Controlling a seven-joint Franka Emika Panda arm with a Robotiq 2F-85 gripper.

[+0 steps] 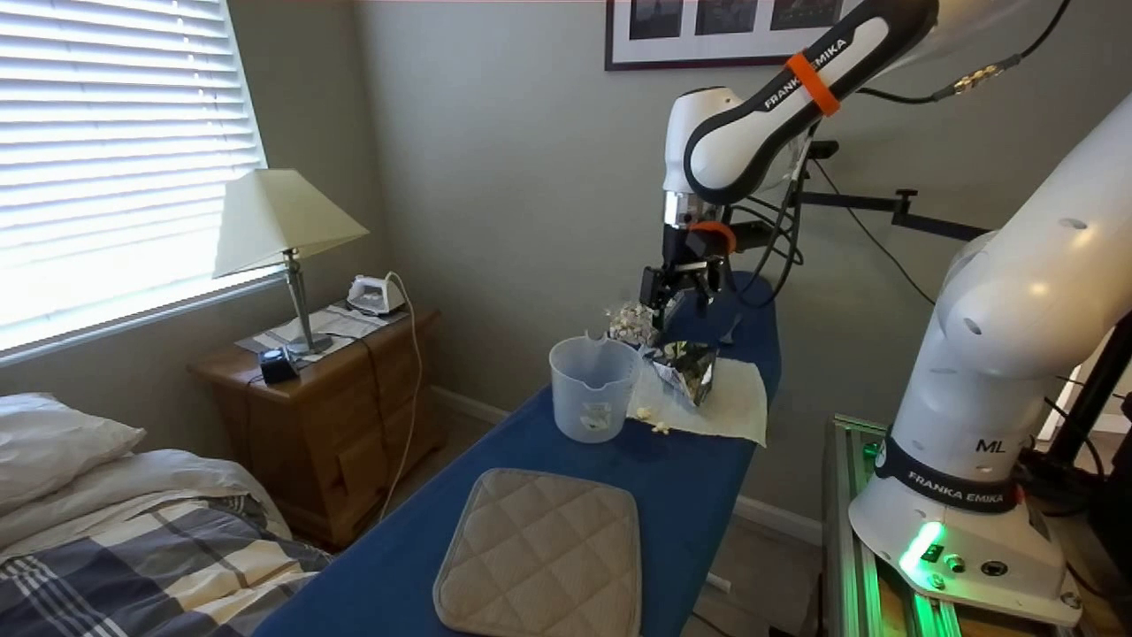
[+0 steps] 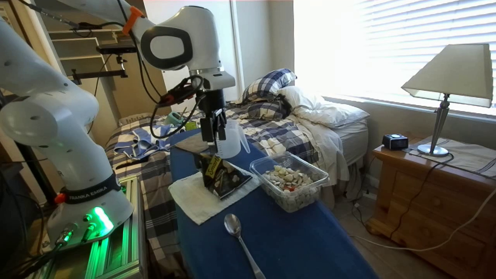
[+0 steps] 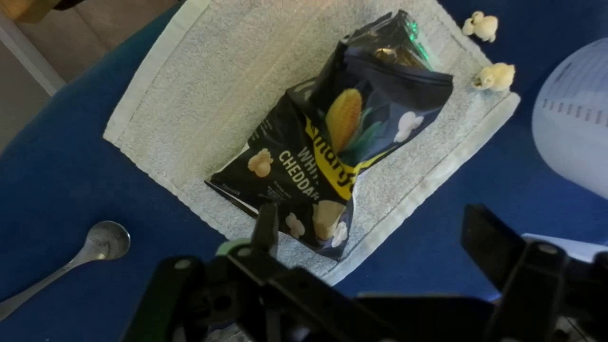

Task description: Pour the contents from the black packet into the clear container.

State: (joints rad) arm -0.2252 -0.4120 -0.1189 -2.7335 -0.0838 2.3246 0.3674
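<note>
An opened, crinkled black foil packet (image 3: 327,152) is lying near the translucent plastic tub (image 1: 594,389), the black gripper (image 3: 372,216) hovering wide-jawed, empty. Pouring is perhaps done, the tub looking murky.

Shone through the blinds (image 1: 124,150), burned partly to white in both exterior views; glowed green on the robot base (image 1: 968,535); looked dimmer in the wrist view, glinting on the black packet (image 3: 327,147).
</note>
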